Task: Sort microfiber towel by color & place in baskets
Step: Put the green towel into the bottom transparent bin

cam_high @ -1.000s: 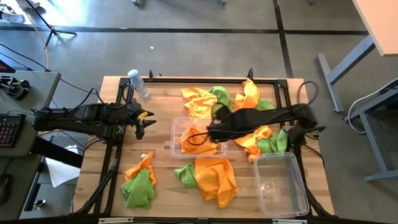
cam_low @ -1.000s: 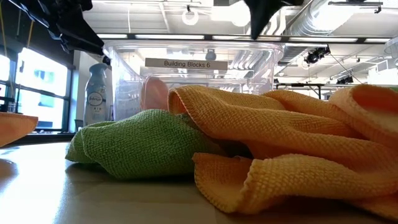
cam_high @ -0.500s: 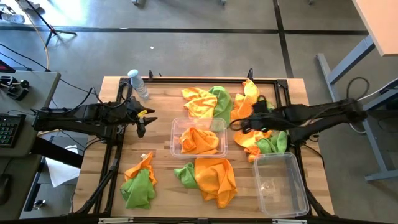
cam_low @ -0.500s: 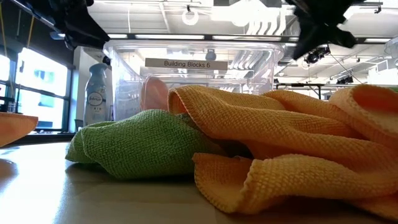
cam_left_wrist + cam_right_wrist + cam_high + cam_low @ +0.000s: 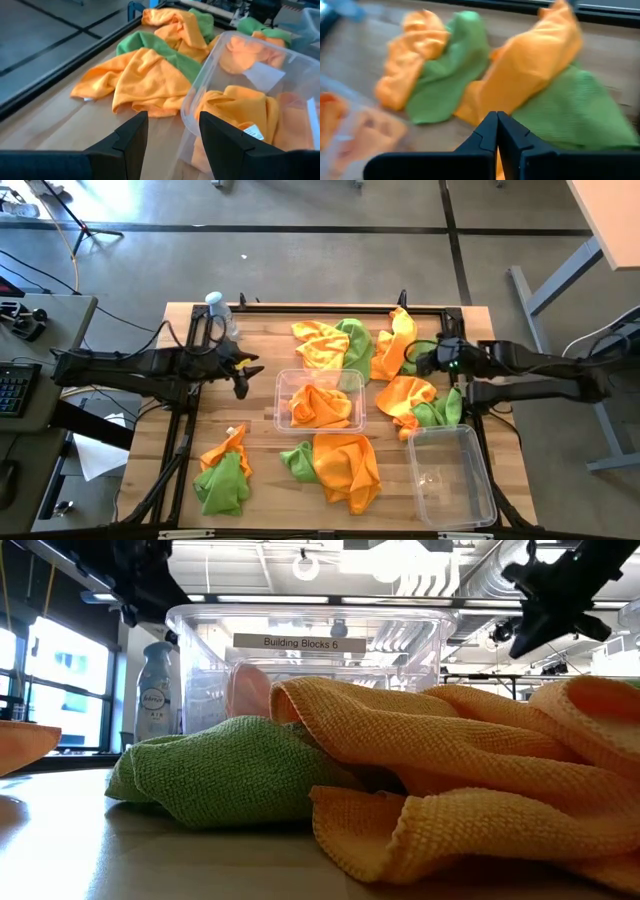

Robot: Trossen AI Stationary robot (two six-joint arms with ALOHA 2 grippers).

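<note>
Orange and lime green microfiber towels lie in heaps on the wooden table. One heap is at the far middle (image 5: 325, 340), one on the right (image 5: 420, 405), one at the near middle (image 5: 345, 465) and one at the near left (image 5: 222, 475). A clear basket (image 5: 283, 395) in the middle holds an orange towel (image 5: 320, 405). A second basket (image 5: 450, 475) stands at the near right. My left gripper (image 5: 240, 375) hangs open just left of the middle basket (image 5: 200, 95), with nothing between its fingers. My right gripper (image 5: 415, 360) is shut above an orange towel (image 5: 530, 60) and a green towel (image 5: 580, 110) at the far right.
An air freshener spray bottle (image 5: 222, 315) stands at the far left corner. A black frame (image 5: 440, 310) runs along the table's far and side edges. Bare wood (image 5: 255, 425) lies between the left gripper, the middle basket and the near left heap.
My right gripper has drawn back from over the middle basket toward the table's right and far edges, staying shut. The orange towel stays in that basket. My left gripper has edged toward the middle basket, still open.
</note>
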